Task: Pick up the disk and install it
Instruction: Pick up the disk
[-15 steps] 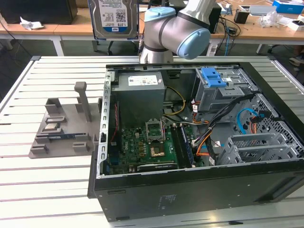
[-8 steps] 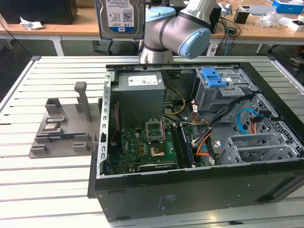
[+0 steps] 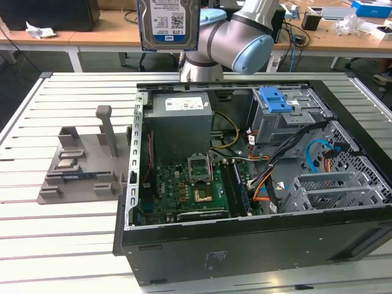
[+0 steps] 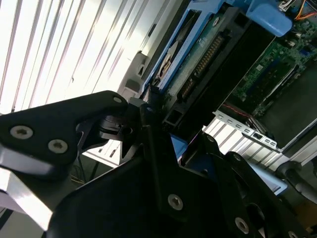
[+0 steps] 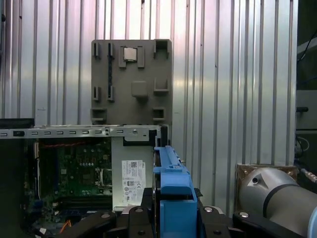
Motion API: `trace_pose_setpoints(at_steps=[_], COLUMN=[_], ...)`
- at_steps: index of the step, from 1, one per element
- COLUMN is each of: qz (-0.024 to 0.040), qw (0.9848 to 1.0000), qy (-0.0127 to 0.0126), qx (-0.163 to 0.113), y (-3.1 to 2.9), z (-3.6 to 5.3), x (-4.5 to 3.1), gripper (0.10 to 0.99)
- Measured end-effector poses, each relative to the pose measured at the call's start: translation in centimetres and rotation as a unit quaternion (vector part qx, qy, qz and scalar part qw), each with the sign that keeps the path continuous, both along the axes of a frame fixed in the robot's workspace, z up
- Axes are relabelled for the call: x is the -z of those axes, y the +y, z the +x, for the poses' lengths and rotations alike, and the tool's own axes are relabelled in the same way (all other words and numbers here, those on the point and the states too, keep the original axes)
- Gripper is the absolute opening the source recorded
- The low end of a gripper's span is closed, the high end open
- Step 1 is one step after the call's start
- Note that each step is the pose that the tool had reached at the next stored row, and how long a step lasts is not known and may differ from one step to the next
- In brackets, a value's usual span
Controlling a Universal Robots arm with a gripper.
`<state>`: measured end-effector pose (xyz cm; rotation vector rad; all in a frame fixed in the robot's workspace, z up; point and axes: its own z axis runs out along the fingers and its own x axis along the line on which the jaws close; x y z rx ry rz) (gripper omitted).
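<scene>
High above the back of the open case [image 3: 245, 245], at the top of the exterior view, the disk [image 3: 168, 24] is hanging clear of everything, its labelled face looking toward the camera while the arm [image 3: 245, 43] is bending behind it. The gripper [image 5: 173, 213] is clamping it: in the first wrist view black fingers [image 5: 147, 198] are pressing in on either side of the blue frame, which is showing edge-on, so I am reading the jaws as closed on the disk. To my eye it is behaving as a stiff, dense slab, heavy for its bulk, not flexing at all. Its smooth metal faces are probably offering little friction, and it is likely sensitive to knocks. The second wrist view is showing its underside with a bare connector strip, so the safest hold is looking like the plastic frame along the long edges, away from label, board and pins. The body is dark grey to black, carrying a white label that is ending in a dark blue band, with blue plastic running round its rim. Below it the power supply [image 3: 180, 116], motherboard [image 3: 184, 190] and drive cage [image 3: 288, 122] with its blue latch [image 3: 274, 99] are lying exposed, and a grey fixture [image 3: 79, 165] is sitting beside the case on the slatted tabletop [image 3: 61, 245].
</scene>
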<state>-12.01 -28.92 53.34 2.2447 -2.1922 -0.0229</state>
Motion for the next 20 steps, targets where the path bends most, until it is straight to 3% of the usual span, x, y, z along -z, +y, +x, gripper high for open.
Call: trace_pose_setpoints(at_steps=[16,20], qz=[0.0000,0.0000], qw=[1.0000,1.0000], qy=[0.0003,0.0004], qx=[0.000,0.000], y=[0.00,0.00], z=[4.67,5.40], x=[0.00,0.00], gripper=[0.369,0.369])
